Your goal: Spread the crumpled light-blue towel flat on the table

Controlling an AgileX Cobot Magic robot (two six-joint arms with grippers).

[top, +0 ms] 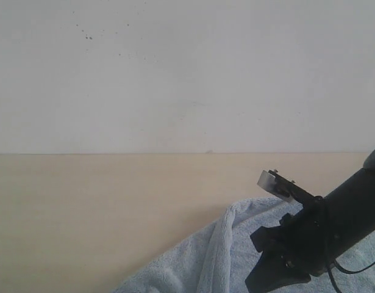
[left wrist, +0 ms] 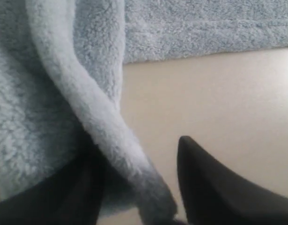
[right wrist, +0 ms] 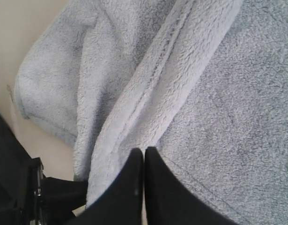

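Observation:
The light-blue towel [top: 236, 244] lies rumpled on the beige table [top: 114, 201] at the lower right, with a thick fold running up its left side. In the left wrist view my left gripper [left wrist: 134, 157] is open, and a rolled hem of the towel [left wrist: 87, 112] runs down between its dark fingers [left wrist: 214, 187], with bare table [left wrist: 218, 93] beside it. My right gripper [right wrist: 144, 151] is shut, its tips pressed together just over a stitched fold of the towel [right wrist: 181, 70]. No cloth shows between them. A black arm [top: 333, 220] reaches in from the right over the towel.
A white wall [top: 187, 73] stands behind the table's far edge. Bare tabletop stretches left of the towel. A black arm part [right wrist: 36, 197] sits close by the right gripper, at the towel's edge over bare table [right wrist: 22, 28].

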